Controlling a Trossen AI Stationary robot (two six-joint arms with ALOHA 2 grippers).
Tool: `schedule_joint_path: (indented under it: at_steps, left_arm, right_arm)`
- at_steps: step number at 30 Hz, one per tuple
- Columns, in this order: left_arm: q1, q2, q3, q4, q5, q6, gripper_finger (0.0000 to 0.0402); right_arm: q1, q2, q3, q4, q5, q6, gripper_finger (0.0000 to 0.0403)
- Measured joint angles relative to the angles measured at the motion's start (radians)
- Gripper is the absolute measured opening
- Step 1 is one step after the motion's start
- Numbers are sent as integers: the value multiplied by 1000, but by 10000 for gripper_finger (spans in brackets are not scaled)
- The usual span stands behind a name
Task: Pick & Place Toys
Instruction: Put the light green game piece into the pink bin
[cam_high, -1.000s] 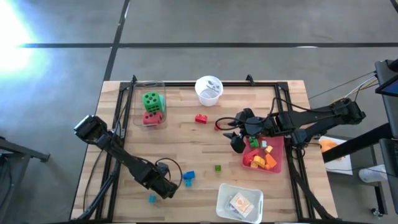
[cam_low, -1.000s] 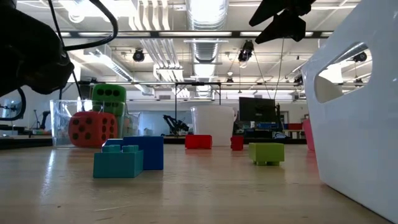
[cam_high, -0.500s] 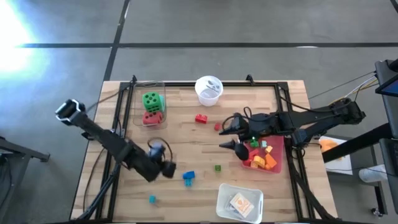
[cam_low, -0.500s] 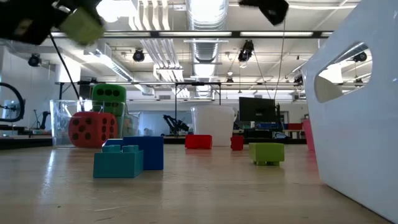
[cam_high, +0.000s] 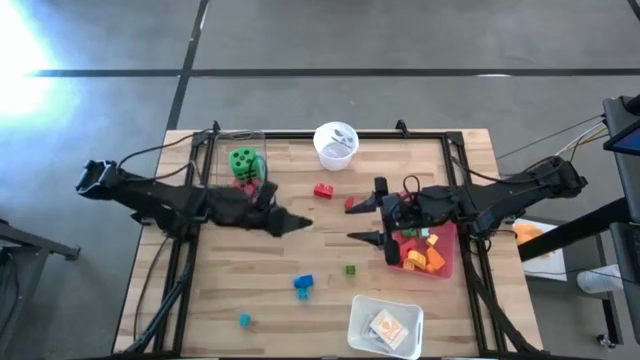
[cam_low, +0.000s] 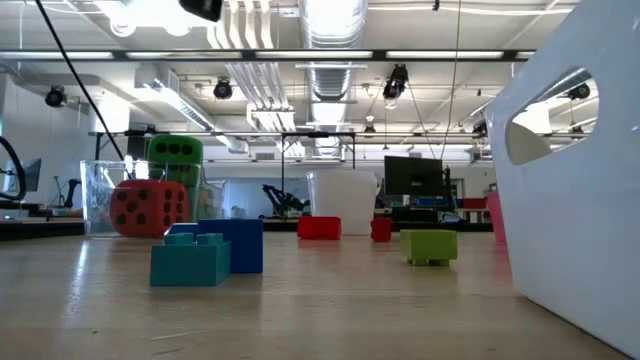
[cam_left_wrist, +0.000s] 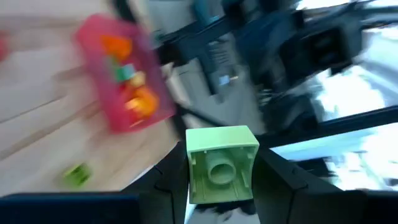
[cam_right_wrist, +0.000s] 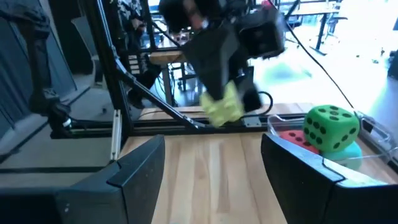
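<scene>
Since the earlier frame, the left gripper (cam_high: 300, 224) has swung from the table's near left edge to mid-table, beside the clear box of dice (cam_high: 244, 165). It pinches a light green brick (cam_left_wrist: 222, 163). Right gripper (cam_high: 363, 220) hangs spread, empty, beside the pink tray (cam_high: 445, 262) holding bricks.

Left wrist view is blurred: pink tray (cam_left_wrist: 127, 87) ahead of left gripper (cam_left_wrist: 221, 186), bricks inside not separable. Teal die (cam_right_wrist: 348, 152) mostly hidden under green die (cam_right_wrist: 331, 127), beyond right gripper (cam_right_wrist: 211, 162).
</scene>
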Motion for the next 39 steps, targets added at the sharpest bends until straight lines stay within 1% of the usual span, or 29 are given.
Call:
schedule_joint_path:
  at_steps: [2, 5, 8, 11, 13, 17, 21, 27, 31, 33, 36, 39]
  left_arm:
    - [44, 14, 0, 93, 60, 22, 129]
    - [90, 39, 0, 221, 145, 29, 129]
    - [116, 68, 0, 302, 207, 24, 129]
    - [132, 93, 0, 331, 243, 20, 129]
    - [140, 103, 1, 334, 261, 12, 129]
    - [149, 114, 1, 345, 275, -6, 129]
    - [154, 112, 1, 358, 281, -6, 129]
    - [155, 111, 1, 375, 288, -6, 129]
    - [155, 111, 1, 373, 300, -6, 129]
    - [155, 111, 1, 372, 304, -5, 129]
    - [156, 111, 1, 371, 309, -3, 129]
    - [156, 111, 1, 374, 310, 0, 129]
  right_arm:
    - [0, 6, 0, 5, 13, 3, 258]
    - [0, 22, 0, 25, 59, 3, 258]
    - [0, 43, 0, 62, 98, -28, 258]
    - [0, 67, 3, 115, 102, -102, 258]
    - [0, 86, 22, 116, 112, -146, 258]
    - [0, 128, 74, 118, 187, -222, 258]
    - [-2, 181, 131, 112, 201, -241, 258]
    - [-3, 271, 238, -8, 215, -241, 258]
    - [-2, 312, 336, -92, 285, -241, 258]
    - [-3, 324, 382, -150, 301, -241, 258]
    - [-2, 336, 445, -239, 304, -241, 258]
    - [0, 337, 477, -300, 287, -239, 258]
